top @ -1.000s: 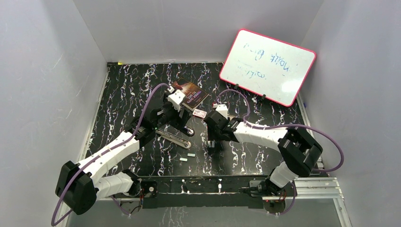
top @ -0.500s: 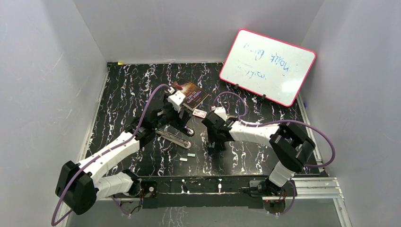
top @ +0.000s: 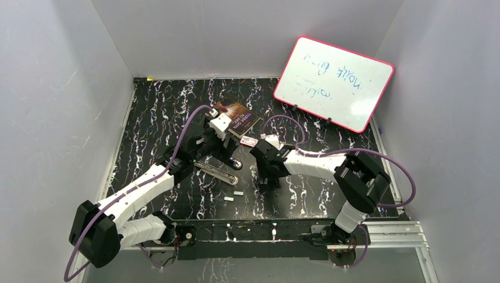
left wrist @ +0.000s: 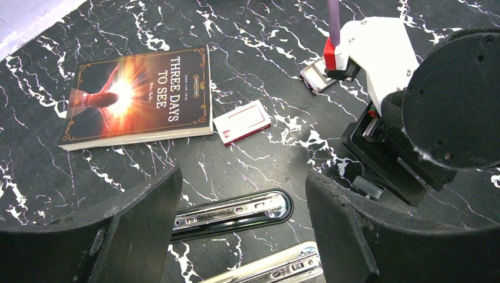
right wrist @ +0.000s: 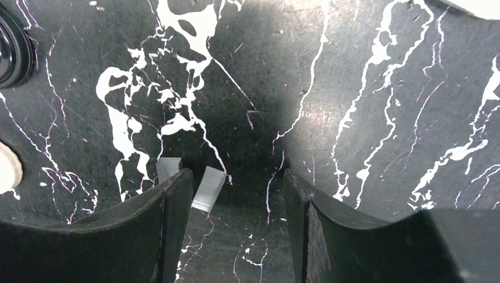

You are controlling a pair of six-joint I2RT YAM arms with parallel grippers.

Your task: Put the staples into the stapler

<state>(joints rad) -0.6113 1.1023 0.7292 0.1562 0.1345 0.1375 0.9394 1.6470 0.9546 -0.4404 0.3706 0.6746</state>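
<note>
Right gripper [right wrist: 236, 186] open, staples [right wrist: 209, 188] between jaws, nothing held. Looks like pick step; next: descend, centre, close. Left gripper [left wrist: 243, 183] open over stapler [left wrist: 236, 212].

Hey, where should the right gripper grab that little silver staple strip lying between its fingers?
Pinch the staple strip across its two long edges, coming straight down from above: it lies flat and thin on the table, offering no other hold.
</note>
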